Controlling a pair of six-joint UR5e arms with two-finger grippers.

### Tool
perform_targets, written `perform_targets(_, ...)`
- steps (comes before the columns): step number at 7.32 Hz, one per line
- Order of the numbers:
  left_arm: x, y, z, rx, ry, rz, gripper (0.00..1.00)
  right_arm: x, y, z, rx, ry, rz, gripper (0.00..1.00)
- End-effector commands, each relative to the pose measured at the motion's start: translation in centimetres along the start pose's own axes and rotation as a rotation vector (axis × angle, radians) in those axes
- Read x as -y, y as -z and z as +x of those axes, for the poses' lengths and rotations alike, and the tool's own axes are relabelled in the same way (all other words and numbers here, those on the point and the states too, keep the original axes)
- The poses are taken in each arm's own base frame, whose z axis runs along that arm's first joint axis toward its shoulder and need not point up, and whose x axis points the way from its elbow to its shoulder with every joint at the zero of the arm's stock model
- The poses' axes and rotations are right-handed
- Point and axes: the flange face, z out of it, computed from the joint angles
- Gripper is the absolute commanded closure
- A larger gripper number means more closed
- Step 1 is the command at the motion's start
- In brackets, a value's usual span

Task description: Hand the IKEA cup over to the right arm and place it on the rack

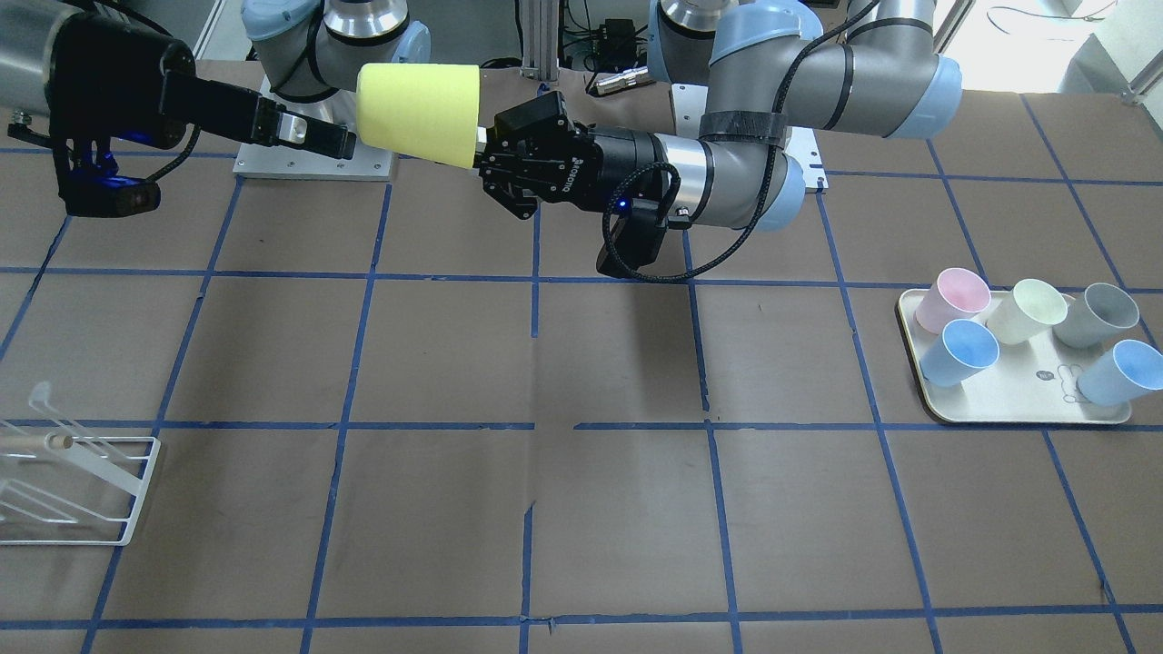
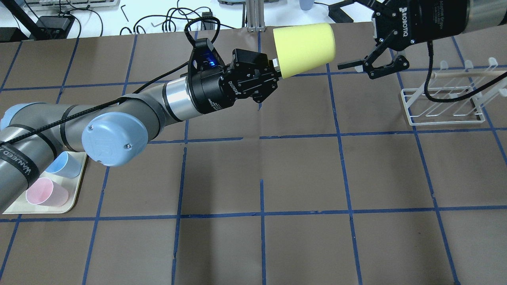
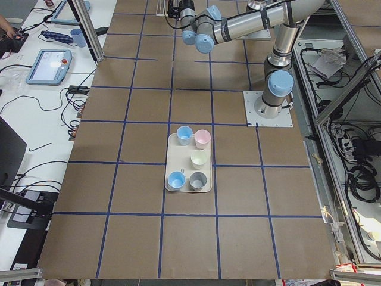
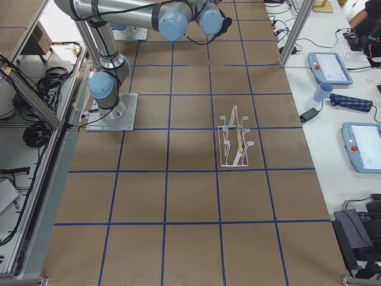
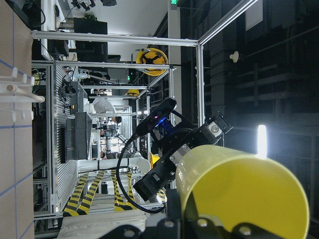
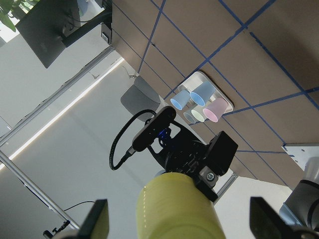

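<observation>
The bright yellow IKEA cup [image 1: 418,111] lies horizontal in the air, held at its wide rim by my left gripper [image 1: 486,150], which is shut on it. It also shows in the overhead view [image 2: 304,48] with the left gripper [image 2: 275,68]. My right gripper [image 2: 370,66] is open, its fingers spread wide just off the cup's narrow base. In the right wrist view the cup [image 6: 177,209] sits between the two spread fingers [image 6: 97,221]. The white wire rack [image 2: 443,107] stands on the table below the right gripper.
A cream tray [image 1: 1018,409] with pink, pale cream, grey and light blue cups sits on the robot's left side of the table. The rack also shows at the left edge of the front view [image 1: 73,490]. Blue tape lines grid the brown table.
</observation>
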Motion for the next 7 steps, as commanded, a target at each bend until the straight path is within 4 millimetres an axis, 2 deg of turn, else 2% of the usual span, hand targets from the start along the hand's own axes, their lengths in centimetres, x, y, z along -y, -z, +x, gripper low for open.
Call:
perform_targets(1, -0.2, -0.2, 0.0, -0.001, 0.000, -0.004, 1.00, -1.5, -1.2, -0.3, -0.012, 0.022, -0.014, 0.00)
perform_targets(2, -0.3, -0.3, 0.1, -0.001, 0.001, -0.006, 1.00, -2.3, -1.3, -0.4, -0.016, 0.034, -0.013, 0.00)
perform_targets(5, -0.4, -0.3, 0.3, -0.002, -0.003, -0.007, 1.00, -2.5, -1.8, -0.2, -0.027, 0.037, -0.019, 0.00)
perform_targets(6, -0.4, -0.3, 0.4, -0.002, -0.003, -0.007, 1.00, -2.7, -2.1, -0.2, -0.035, 0.041, -0.025, 0.04)
perform_targets(7, -0.3, -0.3, 0.2, -0.001, 0.001, -0.006, 1.00, -2.7, -2.2, -0.2, -0.036, 0.041, -0.026, 0.16)
